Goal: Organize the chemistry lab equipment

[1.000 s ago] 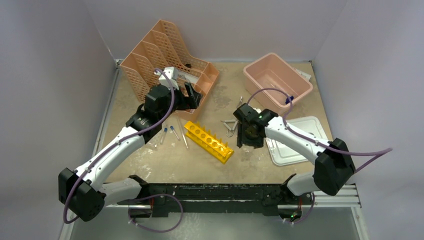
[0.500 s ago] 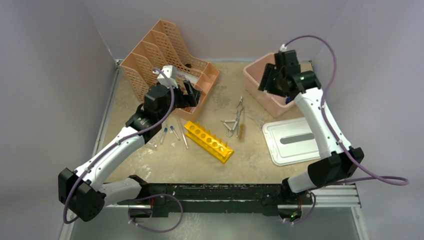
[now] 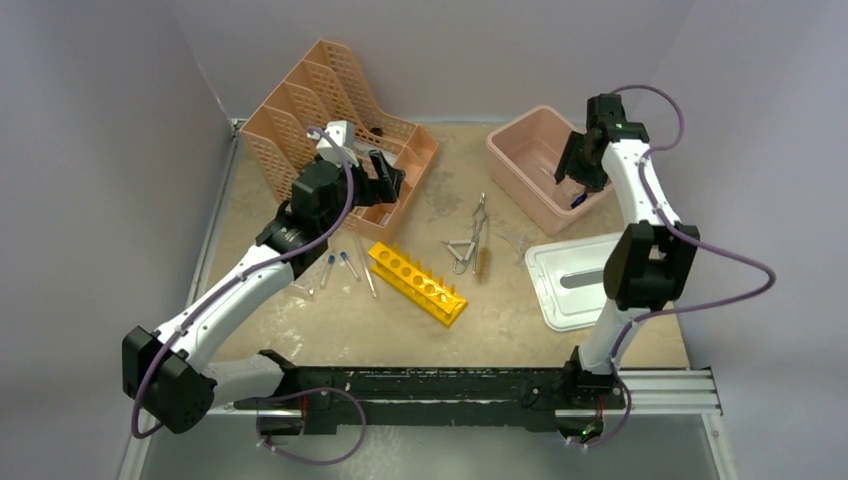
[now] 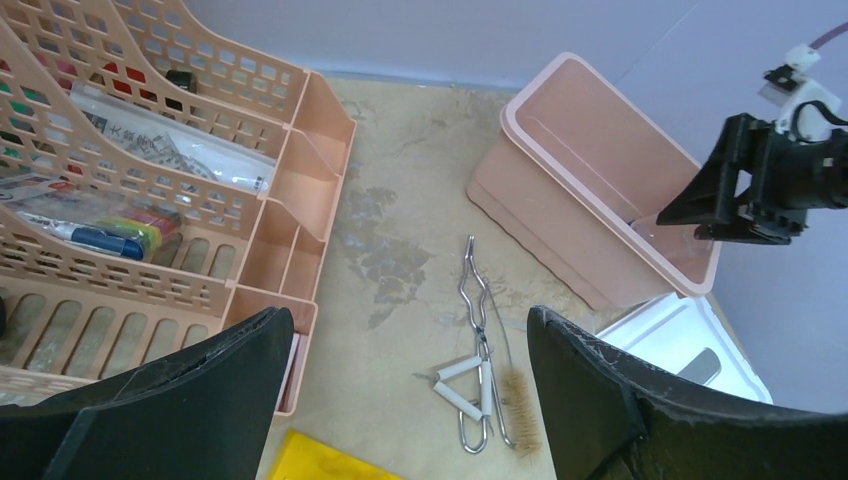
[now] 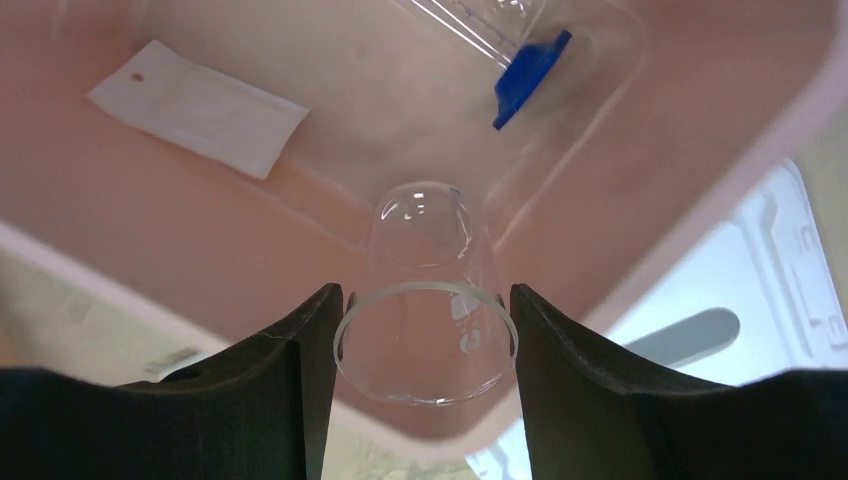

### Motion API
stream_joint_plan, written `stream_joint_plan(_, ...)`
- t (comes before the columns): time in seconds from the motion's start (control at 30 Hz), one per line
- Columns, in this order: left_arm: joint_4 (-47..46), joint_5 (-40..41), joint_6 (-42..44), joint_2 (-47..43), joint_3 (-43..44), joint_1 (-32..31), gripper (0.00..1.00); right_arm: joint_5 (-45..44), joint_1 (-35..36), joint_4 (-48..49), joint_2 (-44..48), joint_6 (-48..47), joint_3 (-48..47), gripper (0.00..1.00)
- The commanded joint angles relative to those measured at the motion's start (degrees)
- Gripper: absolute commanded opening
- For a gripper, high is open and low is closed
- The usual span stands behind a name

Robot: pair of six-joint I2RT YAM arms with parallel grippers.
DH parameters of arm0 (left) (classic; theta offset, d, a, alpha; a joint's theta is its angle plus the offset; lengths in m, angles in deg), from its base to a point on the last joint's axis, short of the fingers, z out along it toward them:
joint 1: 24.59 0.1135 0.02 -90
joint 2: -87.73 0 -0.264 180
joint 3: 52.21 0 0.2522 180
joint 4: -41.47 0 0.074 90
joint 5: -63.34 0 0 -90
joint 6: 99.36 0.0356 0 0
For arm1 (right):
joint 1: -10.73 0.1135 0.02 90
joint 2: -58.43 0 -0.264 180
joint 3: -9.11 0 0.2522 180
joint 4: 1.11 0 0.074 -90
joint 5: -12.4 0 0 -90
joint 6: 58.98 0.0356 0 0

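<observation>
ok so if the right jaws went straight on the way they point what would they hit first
The clear cup held in the jaws leads, so it would probably touch the floor of the pink tub first, a little short of the blue-capped tube. Depth is hard to judge.

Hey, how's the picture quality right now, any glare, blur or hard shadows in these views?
Top view: even, soft light, only faint shadows. Left wrist view: table sharp, its own fingers dark and featureless. Right wrist view: highlights on the glass beaker; pink tub behind slightly soft.
</observation>
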Motion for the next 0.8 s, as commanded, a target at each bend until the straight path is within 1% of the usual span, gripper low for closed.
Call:
stream_joint_plan(0.0, -1.63, 1.05, 1.77, 1.25, 3.93, 0.02, 0.86, -0.98, 0.23, -3.28, -5.28, -5.94, -7.0, 0.43)
stream_joint_plan(0.17, -1.31, 1.2, 2.48, 2.62, 4.77, -0.02, 0.86, 0.05, -0.67, -4.53, -10.19, -7.94, -8.98, 0.43)
stream_joint_plan(0.4, -1.34, 1.24, 3.83, 4.3, 5.64, -0.02, 0.87, 2.2, -0.88, -3.64, -15.32, -9.12, -8.47, 0.43)
stream_joint_plan(0.53, -1.37, 1.33, 4.29, 5.06, 6.07, -0.02, 0.87, 2.26, -0.88, -3.38, -16.74, -9.11, -7.89, 0.43)
stream_joint_plan(0.7, -1.54, 1.24, 4.53, 5.7, 6.28, -0.02, 0.87, 2.39, -0.88, -2.81, -18.61, -8.97, -7.84, 0.46)
stream_joint_plan(0.77, -1.47, 1.24, 4.65, 5.85, 6.47, -0.02, 0.87, 2.39, -0.88, -2.52, -19.38, -8.78, -7.89, 0.48)
